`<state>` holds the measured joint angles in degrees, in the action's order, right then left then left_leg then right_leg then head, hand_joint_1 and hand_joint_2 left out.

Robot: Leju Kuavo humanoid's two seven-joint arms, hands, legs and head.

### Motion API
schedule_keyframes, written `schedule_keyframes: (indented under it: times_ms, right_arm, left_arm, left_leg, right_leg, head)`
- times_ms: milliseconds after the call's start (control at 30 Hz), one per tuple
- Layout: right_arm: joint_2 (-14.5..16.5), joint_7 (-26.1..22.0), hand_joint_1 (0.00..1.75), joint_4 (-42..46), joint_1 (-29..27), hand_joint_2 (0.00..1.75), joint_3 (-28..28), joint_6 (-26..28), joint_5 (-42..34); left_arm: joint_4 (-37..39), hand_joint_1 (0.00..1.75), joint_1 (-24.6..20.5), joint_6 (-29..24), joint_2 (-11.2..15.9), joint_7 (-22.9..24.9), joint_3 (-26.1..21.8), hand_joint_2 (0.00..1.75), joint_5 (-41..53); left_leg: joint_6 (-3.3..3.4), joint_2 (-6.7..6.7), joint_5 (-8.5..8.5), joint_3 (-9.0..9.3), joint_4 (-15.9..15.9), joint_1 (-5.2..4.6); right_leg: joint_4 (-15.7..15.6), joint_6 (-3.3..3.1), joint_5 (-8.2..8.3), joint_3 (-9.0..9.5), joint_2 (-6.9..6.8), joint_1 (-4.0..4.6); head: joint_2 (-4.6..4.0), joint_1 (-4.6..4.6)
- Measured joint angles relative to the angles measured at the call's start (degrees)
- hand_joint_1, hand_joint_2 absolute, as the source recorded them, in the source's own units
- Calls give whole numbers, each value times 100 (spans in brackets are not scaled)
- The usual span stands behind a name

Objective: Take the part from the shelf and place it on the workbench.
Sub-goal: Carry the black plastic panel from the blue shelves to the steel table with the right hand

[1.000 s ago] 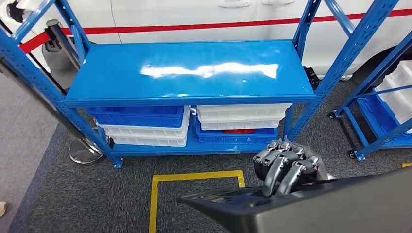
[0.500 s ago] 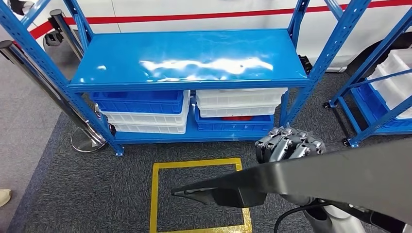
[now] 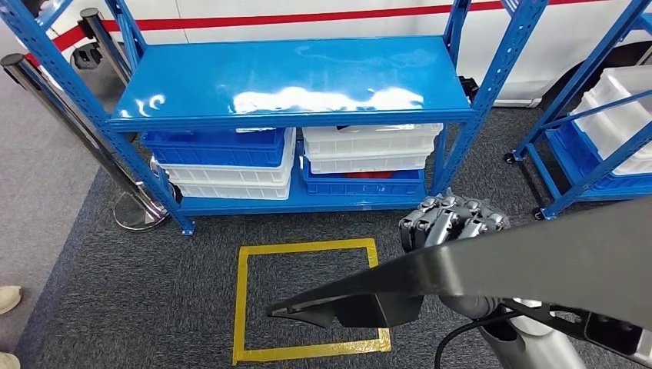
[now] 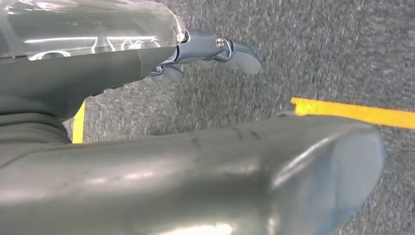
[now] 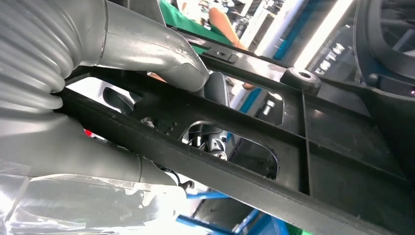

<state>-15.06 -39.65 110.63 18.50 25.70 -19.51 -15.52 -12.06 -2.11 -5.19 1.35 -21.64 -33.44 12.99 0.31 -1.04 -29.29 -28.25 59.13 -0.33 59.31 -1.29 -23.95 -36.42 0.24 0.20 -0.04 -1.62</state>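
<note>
Your right hand point(image 3: 454, 223) has its fingers curled over the top edge of the part point(image 3: 492, 269), a long dark plastic panel that runs across the lower right of the head view and tapers to a point over the yellow tape square point(image 3: 307, 300) on the carpet. In the right wrist view the thick grey thumb point(image 5: 161, 49) presses on one side of the panel's ribbed black frame point(image 5: 235, 147) while darker fingers show through a cut-out behind it, so the hand is gripping the part. There is a small patch of white lettering on a dark surface beyond the panel point(image 5: 337, 51) in that view, but it is too blurred to read.

The part is clear of the blue shelf point(image 3: 292, 77) and held in the air in front of it. Its right end is cut off by the edge of the head view.

Your left hand point(image 4: 210, 49) shows in the left wrist view with grey fingers stretched out over the carpet, and a broad grey form lies across the near foreground; you probably have nothing in that hand, though most of it is hidden.

Under the shelf top, white bins point(image 3: 369, 150) and blue bins point(image 3: 219, 146) are stacked. A red stripe point(image 3: 307, 17) runs along the white vehicle behind.
</note>
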Motion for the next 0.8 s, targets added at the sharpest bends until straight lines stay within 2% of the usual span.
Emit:
schedule_keyframes:
  times_ms: [33, 100, 133, 200, 267, 300, 333, 367, 433, 500, 533, 567, 633, 700, 767, 800]
  right_arm:
    - [-14, -2, 171, 1, 16, 175, 35, -2, 10]
    - [-22, -3, 171, 0, 25, 175, 116, -15, 55]
    - [-22, -2, 171, -1, 35, 175, 161, -20, 75]
    - [-24, 1, 171, -10, 68, 175, 249, -25, 93]
    - [-31, 12, 171, -41, 110, 175, 336, -36, 77]
    - [-45, 21, 171, -65, 133, 175, 374, -48, 59]
    - [-67, 30, 171, -87, 157, 175, 405, -62, 39]
    - [-90, 36, 171, -105, 178, 175, 425, -77, 24]
    - [-136, 38, 171, -129, 213, 175, 452, -102, 9]
    - [-162, 38, 171, -143, 236, 175, 487, -106, 15]
    - [-167, 40, 171, -149, 239, 175, 509, -96, 31]
    - [-168, 43, 171, -156, 238, 175, 532, -84, 49]
    - [-172, 50, 171, -178, 239, 175, 572, -66, 77]
    - [-180, 40, 171, -207, 256, 175, 598, -63, 79]
    - [-185, 14, 171, -235, 240, 175, 610, -80, 84]
    - [-187, 4, 171, -246, 196, 175, 613, -108, 109]
  left_arm:
    - [-3, 0, 3, -43, 5, 52, -21, 0, 5]
    - [-4, 0, 14, -130, 10, 175, -79, 0, 2]
    - [-5, 0, 15, -162, 12, 237, -110, 0, -5]
    - [-6, 0, 13, -214, 18, 353, -172, 0, -14]
    - [-7, 0, 13, -245, 30, 449, -226, 0, 8]
    - [-7, 0, 14, -255, 40, 482, -244, 0, 30]
    - [-7, 0, 14, -259, 48, 503, -259, 0, 53]
    - [-7, 0, 14, -261, 55, 514, -268, 0, 68]
    - [-8, 0, 11, -261, 64, 516, -279, 0, 95]
    - [-10, 0, 12, -265, 76, 515, -296, 0, 126]
    - [-10, 0, 14, -269, 80, 515, -304, 0, 143]
    - [-11, 0, 15, -279, 84, 515, -311, 0, 157]
    - [-11, 0, 4, -333, 84, 517, -315, 0, 195]
    - [-11, 0, -13, -408, 84, 507, -316, 0, 229]
    - [-11, 0, -10, -482, 83, 469, -326, 0, 230]
    - [-11, 0, 2, -520, 83, 438, -337, 0, 226]
  left_leg:
    - [11, -14, -48, 82, -159, -13]
    - [39, 54, 0, 78, -262, -8]
    - [63, 99, 42, 69, -294, 5]
    - [110, 197, 116, 42, -334, 28]
    - [132, 286, 150, -20, -321, 25]
    - [129, 332, 159, -46, -307, 25]
    - [125, 375, 163, -68, -289, 27]
    - [121, 408, 164, -83, -273, 29]
    - [96, 468, 148, -95, -237, 36]
    - [42, 539, 115, -112, -187, 17]
    - [11, 585, 102, -123, -163, 3]
    - [-16, 637, 95, -133, -153, -11]
    - [-71, 718, 68, -139, -140, -11]
    - [-126, 529, -117, -225, 80, 22]
    - [-159, 251, -470, -500, 713, 52]
    - [-166, 194, -629, -679, 1099, 54]
  right_leg:
    - [-5, 34, 40, -15, 12, -6]
    - [-2, 97, 91, -38, 41, -13]
    - [66, 125, 36, -76, 47, -14]
    - [511, 174, -278, -270, 39, -31]
    - [1222, 223, -647, -553, 29, -64]
    - [1450, 245, -718, -624, 19, -82]
    - [1524, 263, -706, -624, 3, -98]
    - [1468, 274, -638, -566, -14, -110]
    - [937, 278, -372, -238, -107, -123]
    - [313, 228, -208, 105, -343, -80]
    - [114, 184, -180, 191, -430, -55]
    - [63, 137, -204, 189, -454, -28]
    - [31, 58, -177, 153, -336, -28]
    - [1, -10, -142, 144, -215, -43]
    - [-9, -57, -119, 133, -95, -50]
    - [-9, -70, -113, 126, -30, -48]
  head:
    - [0, 0]
    - [0, 0]
    - [0, 4]
    - [0, 13]
    - [-1, 16]
    - [-1, 16]
    - [-1, 16]
    - [0, 16]
    - [0, 16]
    - [0, 17]
    - [0, 13]
    - [0, 10]
    - [0, 4]
    - [0, 3]
    - [0, 0]
    - [0, -2]
